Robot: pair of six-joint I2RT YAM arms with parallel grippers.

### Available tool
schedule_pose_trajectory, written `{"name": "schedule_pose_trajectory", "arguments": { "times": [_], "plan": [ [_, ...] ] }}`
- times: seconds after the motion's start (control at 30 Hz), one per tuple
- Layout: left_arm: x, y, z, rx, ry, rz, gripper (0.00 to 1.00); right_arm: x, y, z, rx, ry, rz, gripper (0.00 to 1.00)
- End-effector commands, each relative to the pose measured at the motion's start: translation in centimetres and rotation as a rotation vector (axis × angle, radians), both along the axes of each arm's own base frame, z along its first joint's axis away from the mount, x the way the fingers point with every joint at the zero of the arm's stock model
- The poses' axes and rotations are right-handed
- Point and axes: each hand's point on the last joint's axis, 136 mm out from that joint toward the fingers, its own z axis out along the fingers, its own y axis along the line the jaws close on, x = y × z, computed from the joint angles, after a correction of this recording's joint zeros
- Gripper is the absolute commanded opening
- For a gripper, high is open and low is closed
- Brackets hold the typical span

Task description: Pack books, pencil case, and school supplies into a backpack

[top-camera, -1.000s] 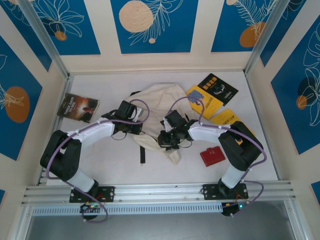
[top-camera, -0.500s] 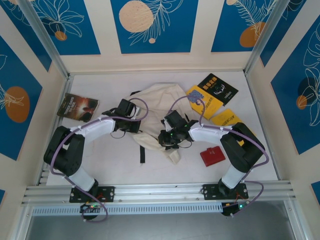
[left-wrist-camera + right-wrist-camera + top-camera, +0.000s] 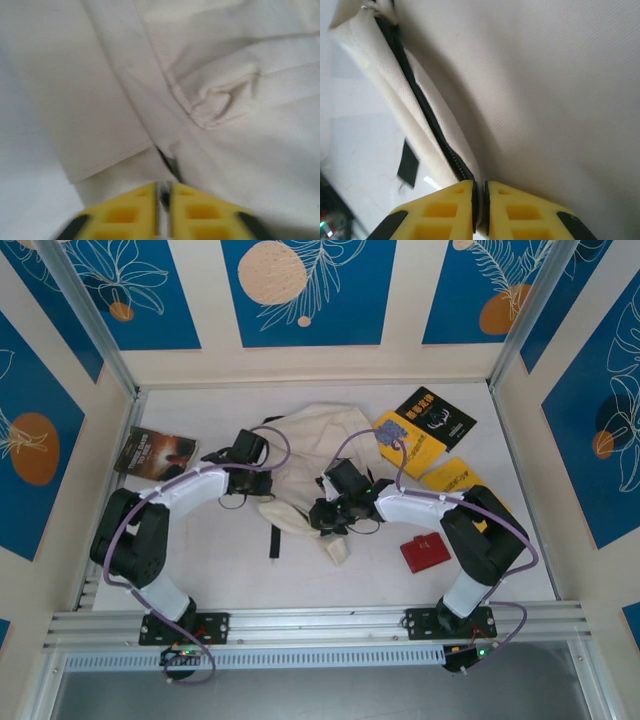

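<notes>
Pinching the zipper (image 3: 427, 125) of the backpack (image 3: 318, 432), the right fingers (image 3: 445, 210) are clamping; the left fingers (image 3: 125, 215) are sitting nearly together, grip unclear.

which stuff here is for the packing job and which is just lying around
For the job: backpack; brown book; yellow book; black book; red flat item and yellow item, likely supplies.
Just there: blue wall panels; metal rail.

Backpack (image 3: 318, 432) middle under left arm (image 3: 195, 485) and right arm (image 3: 415, 505); left tool (image 3: 163, 189) fingers (image 3: 125, 215) blurred, cut off by the lower edge
</notes>
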Motion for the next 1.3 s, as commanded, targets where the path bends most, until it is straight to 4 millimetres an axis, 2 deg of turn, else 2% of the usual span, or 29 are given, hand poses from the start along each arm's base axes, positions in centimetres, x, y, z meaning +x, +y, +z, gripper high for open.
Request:
{"name": "schedule_pose_trajectory", "arguments": {
  "times": [0.0, 0.1, 0.17, 0.33, 0.47, 0.57, 0.77, 0.93, 1.13, 1.27],
  "plan": [
    [0.7, 2.8, 3.5, -0.026, -0.046, 0.172, 0.36, -1.4, 2.5, 1.2, 0.123, 0.106, 0.077, 0.16],
    [-0.9, 3.7, 4.5, -0.047, -0.029, 0.240, 0.55, -1.2, 3.5, 1.6, 0.161, 0.118, 0.093, 0.16],
    [-2.2, 3.7, 4.7, -0.085, -0.007, 0.257, 0.58, -1.0, 3.8, 1.4, 0.160, 0.125, 0.097, 0.16],
    [-5.7, 1.1, 4.1, -0.310, 0.072, 0.252, 0.58, -0.5, 3.8, 1.0, 0.135, 0.118, 0.084, 0.15],
    [-7.7, -0.3, 3.1, -0.435, 0.118, 0.268, 0.52, -0.1, 3.9, 1.0, 0.128, 0.119, 0.079, 0.14],
    [-8.2, -1.6, 2.5, -0.517, 0.143, 0.252, 0.52, 0.1, 4.0, 0.9, 0.123, 0.118, 0.074, 0.14],
    [-7.8, -2.7, 1.3, -0.549, 0.171, 0.244, 0.53, 0.1, 3.9, 0.6, 0.113, 0.127, 0.065, 0.13],
    [-7.4, -2.8, 0.1, -0.527, 0.191, 0.257, 0.44, 0.1, 3.6, 0.4, 0.100, 0.130, 0.053, 0.13],
    [-7.8, -1.5, -1.2, -0.447, 0.201, 0.290, 0.22, 0.3, 2.8, -0.4, 0.050, 0.134, 0.013, 0.12],
    [-8.6, -0.1, -2.2, -0.375, 0.207, 0.314, 0.08, 0.8, 1.5, -1.6, -0.042, 0.138, -0.053, 0.09]
  ]
}}
